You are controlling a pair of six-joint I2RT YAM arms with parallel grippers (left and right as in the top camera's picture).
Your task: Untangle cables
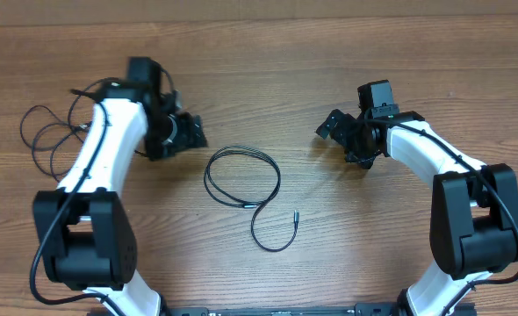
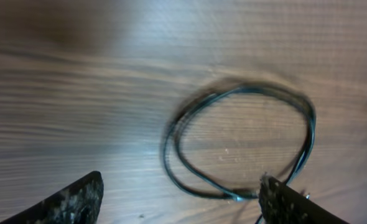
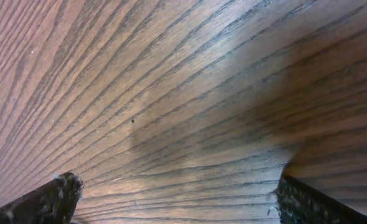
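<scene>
One thin black cable point(image 1: 245, 204) lies loosely looped on the wooden table point(image 1: 268, 61) at the centre, its tail curling to a small plug point(image 1: 295, 215). A second bunch of thin black cables point(image 1: 44, 133) lies tangled at the far left, partly behind the left arm. My left gripper point(image 1: 189, 132) hovers just left of the centre loop, open and holding nothing. In the left wrist view the loop point(image 2: 252, 88) lies ahead of the open gripper point(image 2: 180, 186), with the right fingertip point(image 2: 295, 205) next to the cable's joint. My right gripper point(image 1: 334, 130) is open over bare wood, as is clear in the right wrist view point(image 3: 177, 186).
Both white arms reach in from the near edge, the left arm point(image 1: 101, 167) and the right arm point(image 1: 435, 154). Thicker black wires run along each arm. The table's far edge point(image 1: 259, 19) runs across the top of the overhead view.
</scene>
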